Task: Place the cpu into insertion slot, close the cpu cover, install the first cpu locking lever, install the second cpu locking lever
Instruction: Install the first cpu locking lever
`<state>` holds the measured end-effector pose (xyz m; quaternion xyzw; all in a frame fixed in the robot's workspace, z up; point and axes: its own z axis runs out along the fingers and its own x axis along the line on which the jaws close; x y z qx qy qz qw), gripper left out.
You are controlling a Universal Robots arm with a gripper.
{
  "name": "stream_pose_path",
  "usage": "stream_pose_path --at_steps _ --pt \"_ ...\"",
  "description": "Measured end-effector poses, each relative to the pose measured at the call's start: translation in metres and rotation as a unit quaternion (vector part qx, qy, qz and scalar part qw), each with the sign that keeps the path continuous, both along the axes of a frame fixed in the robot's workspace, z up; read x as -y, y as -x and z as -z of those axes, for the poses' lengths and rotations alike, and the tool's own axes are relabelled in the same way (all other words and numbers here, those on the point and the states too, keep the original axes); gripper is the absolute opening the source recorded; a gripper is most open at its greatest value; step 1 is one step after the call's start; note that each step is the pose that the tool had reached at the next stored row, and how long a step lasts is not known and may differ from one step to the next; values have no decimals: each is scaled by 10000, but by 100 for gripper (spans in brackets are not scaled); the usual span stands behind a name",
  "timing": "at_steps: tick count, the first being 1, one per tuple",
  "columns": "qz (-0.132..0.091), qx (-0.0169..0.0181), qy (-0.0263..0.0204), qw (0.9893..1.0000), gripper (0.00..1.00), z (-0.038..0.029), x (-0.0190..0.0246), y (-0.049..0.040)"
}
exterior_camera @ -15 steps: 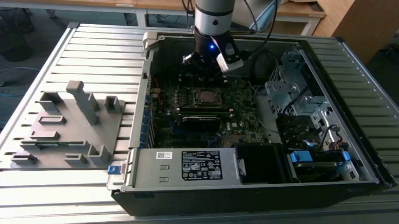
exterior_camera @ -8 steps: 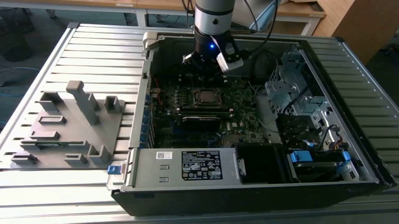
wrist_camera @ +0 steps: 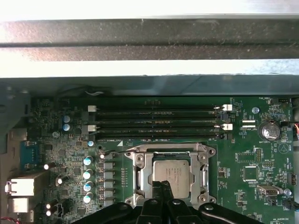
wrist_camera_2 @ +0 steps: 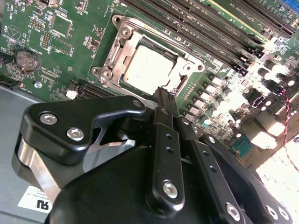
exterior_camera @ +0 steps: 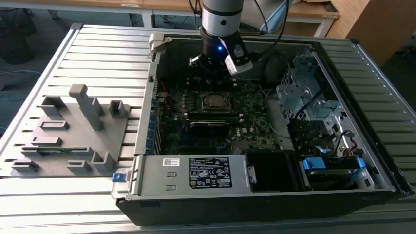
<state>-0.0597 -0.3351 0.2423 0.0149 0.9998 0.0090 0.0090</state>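
Note:
The cpu (wrist_camera: 170,171) lies flat in the insertion slot (exterior_camera: 214,100) on the green motherboard, its silvery top (wrist_camera_2: 145,67) showing. The cpu cover (wrist_camera: 201,173) frames the chip and looks lowered around it (wrist_camera_2: 122,44). A thin locking lever (wrist_camera: 122,150) runs along one edge of the socket; whether it is latched I cannot tell. My gripper (wrist_camera: 161,185) hovers just off one edge of the chip with its black fingers pressed together and nothing between them. In the exterior view the gripper (exterior_camera: 211,73) hangs inside the case, a little behind the socket.
Several long black memory slots (wrist_camera: 156,119) lie beside the socket, close to the case wall (wrist_camera: 149,44). A power supply (exterior_camera: 195,173) and drive cage (exterior_camera: 305,92) crowd the case. A grey fixture plate (exterior_camera: 71,131) sits at the exterior view's left.

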Motion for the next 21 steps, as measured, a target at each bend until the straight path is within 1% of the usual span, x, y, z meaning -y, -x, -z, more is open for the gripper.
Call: stream_pose_path --at_steps 9,11,21 --pt "0 0 0 10000 10 -8 0 7" --pt "0 0 0 10000 10 -43 0 7" --pt "0 0 0 10000 10 -43 0 21"
